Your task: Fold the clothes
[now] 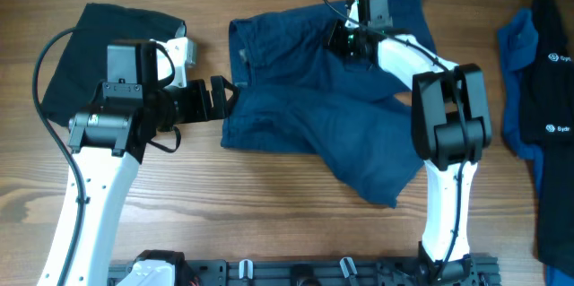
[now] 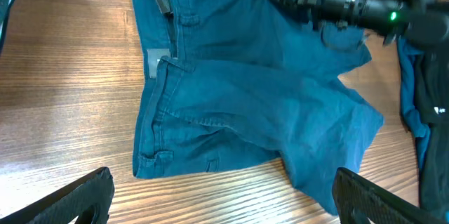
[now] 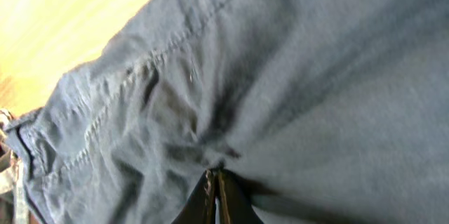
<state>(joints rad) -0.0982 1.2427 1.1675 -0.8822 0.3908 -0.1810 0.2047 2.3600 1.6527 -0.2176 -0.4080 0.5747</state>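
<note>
The dark blue denim shorts [image 1: 314, 107] lie spread across the table's middle, waistband to the left and one leg folded toward the front right. My left gripper [image 1: 218, 98] is open at the waistband edge, its fingers wide apart over bare wood just left of the shorts [image 2: 245, 97]. My right gripper [image 1: 345, 37] is shut on a pinch of the shorts' fabric near the back, and the fabric [image 3: 280, 76] bunches into wrinkles at its closed fingertips [image 3: 214, 178].
A black garment [image 1: 99, 44] lies at the back left under the left arm. Bright blue [image 1: 518, 62] and black [image 1: 556, 98] garments are piled at the right edge. A dark rail [image 1: 305, 273] runs along the table's front.
</note>
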